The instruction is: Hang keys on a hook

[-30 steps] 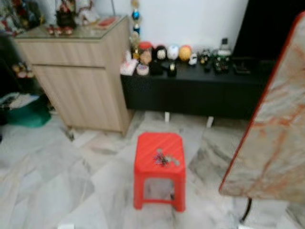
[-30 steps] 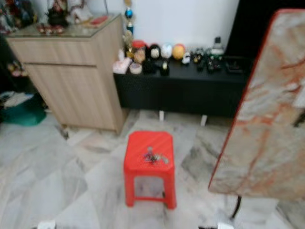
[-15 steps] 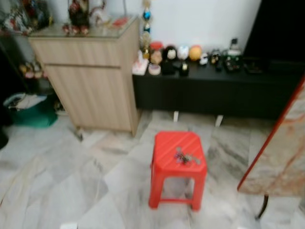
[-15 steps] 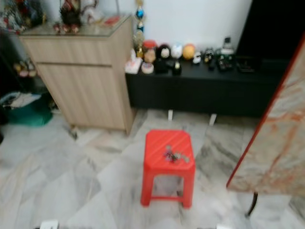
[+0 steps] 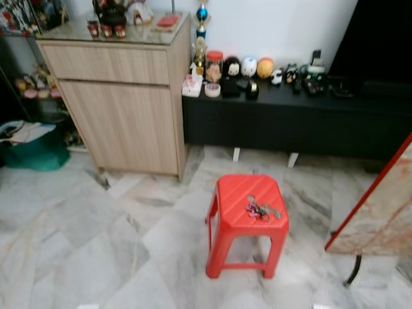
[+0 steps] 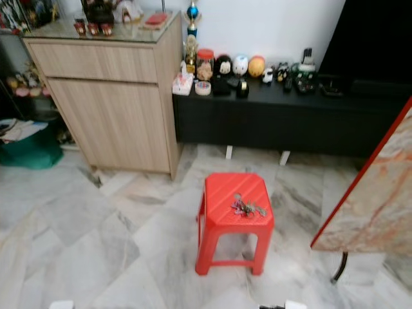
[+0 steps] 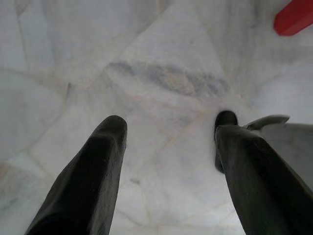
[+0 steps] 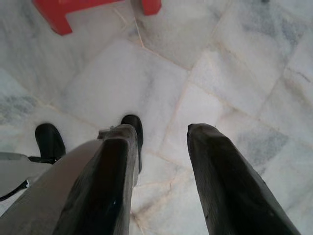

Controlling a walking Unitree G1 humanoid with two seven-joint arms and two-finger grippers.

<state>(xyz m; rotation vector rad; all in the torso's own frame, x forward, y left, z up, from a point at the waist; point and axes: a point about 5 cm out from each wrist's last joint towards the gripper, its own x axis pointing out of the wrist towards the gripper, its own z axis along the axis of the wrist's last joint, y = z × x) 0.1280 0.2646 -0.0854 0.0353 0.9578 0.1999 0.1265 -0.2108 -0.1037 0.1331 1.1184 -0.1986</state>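
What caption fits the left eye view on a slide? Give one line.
A bunch of keys lies on a red plastic stool on the marble floor, before a wooden cabinet.

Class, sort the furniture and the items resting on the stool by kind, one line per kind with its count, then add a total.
Red stool: 1
Bunch of keys on the stool: 1
Wooden cabinet: 1
Black low unit: 1
Marble-topped table, at the right edge: 1
Total: 5

I see a grey marble floor (image 5: 77, 244) and a white wall (image 5: 277, 26). A wooden cabinet (image 5: 122, 109) stands beside a long black shelf (image 5: 290, 122). A red stool (image 5: 248, 222) sits in front.
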